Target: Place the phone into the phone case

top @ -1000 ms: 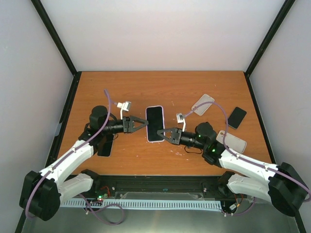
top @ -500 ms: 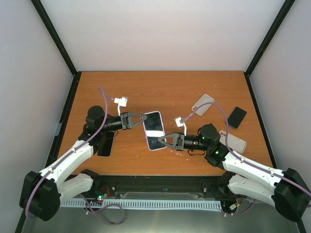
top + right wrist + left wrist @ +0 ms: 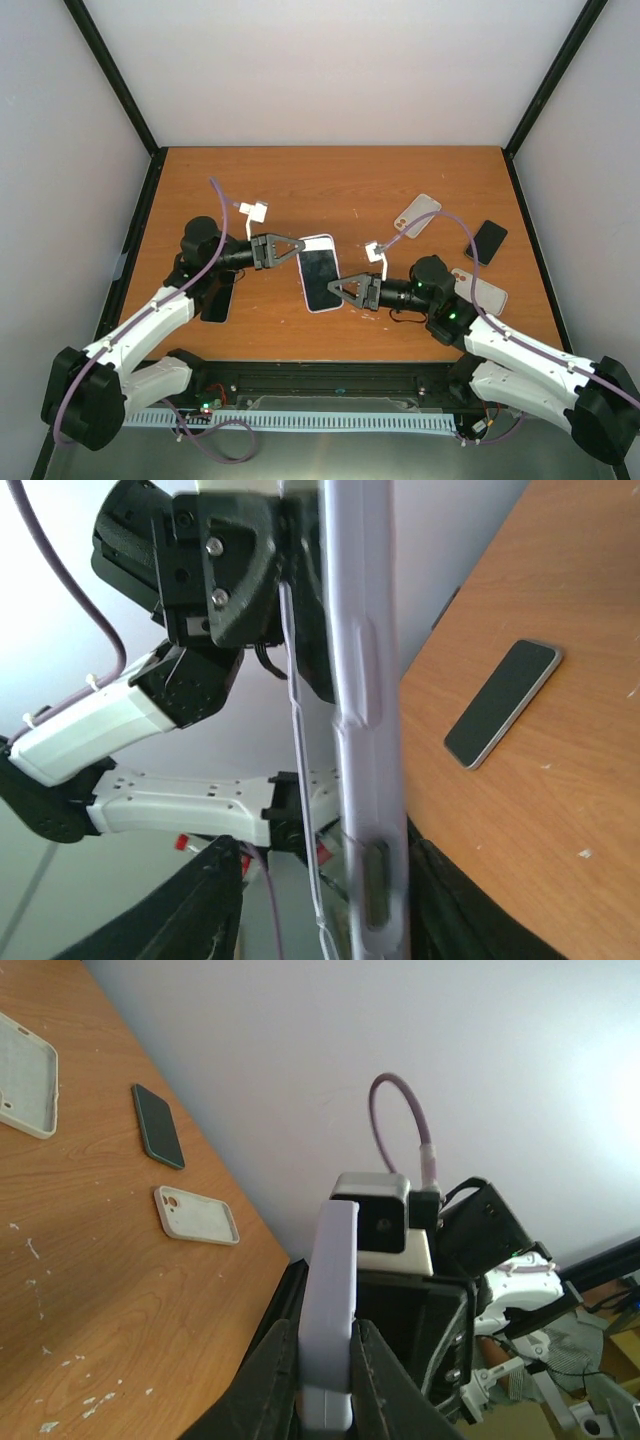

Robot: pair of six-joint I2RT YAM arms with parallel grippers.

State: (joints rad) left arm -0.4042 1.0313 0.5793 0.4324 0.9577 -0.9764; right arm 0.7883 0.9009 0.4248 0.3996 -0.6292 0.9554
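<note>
Left gripper [image 3: 288,250]: clamped on the upper-left corner of the lilac phone case [image 3: 330,1300]. Left wrist view shows both fingers [image 3: 272,1380] tight on its edge.

Right gripper [image 3: 338,289]: at the lower-right corner, jaws straddling the case edge. One pad [image 3: 437,885] sits against it and there's daylight on the other side, so I can't tell if it's really clamping.

Phone [image 3: 320,272]: centre frame in the top view, screen up inside the lilac rim, between the two claws.

Risks:
- Both holds are on corners only. If the arms pull or twist unevenly, the case likely flexes and the phone pops out or slips a pad.
- If the right isn't gripping, a push from it levers everything against the left pinch, and it drops to the table [image 3: 330,190].
- Pinching across the thickness at a corner may hold the lip open, so that corner won't seat.

Hard to read:
- Fully seated or not: can't tell. Right wrist view shows a thin pale line beside the case with a gap; could be an unseated edge, could be something else.
- Resting on the table or held off it: the top view doesn't say.
- Dark phone [image 3: 215,298] at left is partly under the left arm, and the pale case [image 3: 483,291] at right is partly under the right arm.
- Clear case [image 3: 417,215] and black phone [image 3: 487,242] lie well apart, upper right.
</note>
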